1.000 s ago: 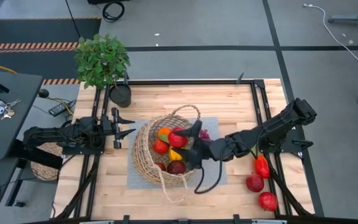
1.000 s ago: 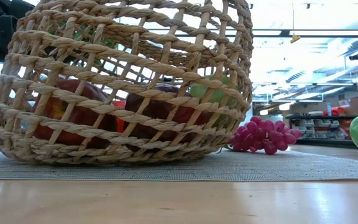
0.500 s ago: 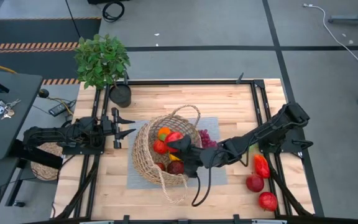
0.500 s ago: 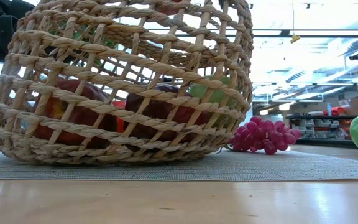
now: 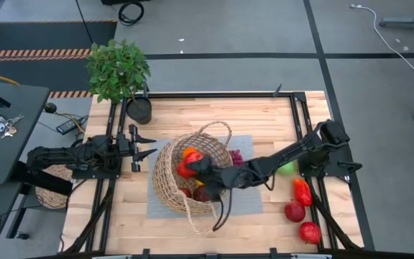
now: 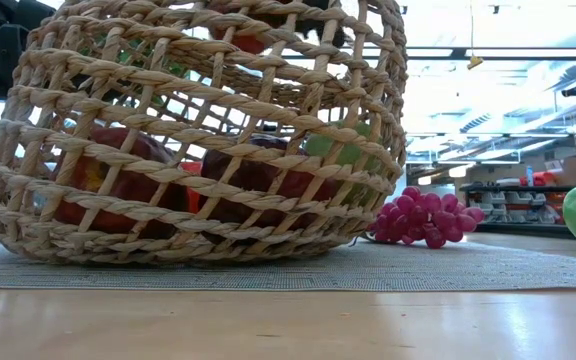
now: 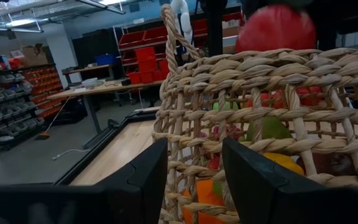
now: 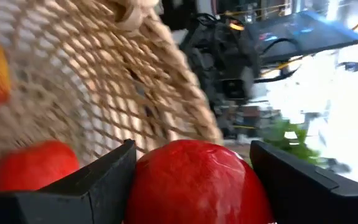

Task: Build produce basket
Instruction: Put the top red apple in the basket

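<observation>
The right end effector (image 5: 190,167) sits over the basket's (image 5: 165,188) mouth, at the centre of the high view, grasping a red apple (image 8: 194,180) between its fingers (image 8: 98,180); in the right wrist view the apple fills the gap between both fingers. The left end effector (image 5: 144,144) waits at middle left of the high view, just left of the basket, its two fingers (image 7: 145,186) spread apart and holding nothing.

The basket lies on a grey mat (image 5: 246,198) at the middle of the pale wooden bench (image 5: 264,115). Inside it show red apples (image 6: 108,175), an orange piece (image 5: 190,152) and something green (image 6: 343,150). Purple grapes (image 6: 423,215) rest on the mat just right of the basket. At lower right of the high view, on the bench, lie a red pepper (image 5: 302,192) and two more red fruits (image 5: 302,222); a green fruit (image 5: 286,168) peeks out beside the right arm.

A potted plant (image 5: 119,72) stands at the bench's upper left corner. A smaller woven object (image 5: 50,185) and a dark side table with keys (image 5: 0,126) sit at far left. Around the bench is grey floor; shelving with red bins (image 7: 148,56) lines the room behind.
</observation>
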Motion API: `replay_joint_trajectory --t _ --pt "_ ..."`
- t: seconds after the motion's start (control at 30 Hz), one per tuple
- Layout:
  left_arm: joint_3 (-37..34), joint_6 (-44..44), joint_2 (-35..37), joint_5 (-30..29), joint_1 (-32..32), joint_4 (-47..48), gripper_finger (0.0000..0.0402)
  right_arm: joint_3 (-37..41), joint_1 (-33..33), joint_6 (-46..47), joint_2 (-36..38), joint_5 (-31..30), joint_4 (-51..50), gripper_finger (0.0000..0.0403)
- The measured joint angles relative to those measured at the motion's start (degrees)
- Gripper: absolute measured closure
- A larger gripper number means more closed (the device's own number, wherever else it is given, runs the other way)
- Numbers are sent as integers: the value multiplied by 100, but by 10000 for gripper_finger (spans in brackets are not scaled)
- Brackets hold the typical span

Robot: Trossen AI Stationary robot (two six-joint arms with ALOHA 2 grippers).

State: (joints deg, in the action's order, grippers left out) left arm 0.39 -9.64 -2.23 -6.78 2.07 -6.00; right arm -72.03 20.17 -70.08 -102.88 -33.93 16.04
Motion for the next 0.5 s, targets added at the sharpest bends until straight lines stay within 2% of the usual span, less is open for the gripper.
replay_joint_trajectory --t 0.23,0.4,0.5 --pt "-1 1 -1 1 0 2 241 2 -586 1472 -406 967 -173 92" --pt "1 1 1 0 0 2 241 3 -838 2469 -509 1123 -221 91" --pt "-1 0 -1 -1 -1 1 241 2 -973 3241 -477 1124 -291 78"
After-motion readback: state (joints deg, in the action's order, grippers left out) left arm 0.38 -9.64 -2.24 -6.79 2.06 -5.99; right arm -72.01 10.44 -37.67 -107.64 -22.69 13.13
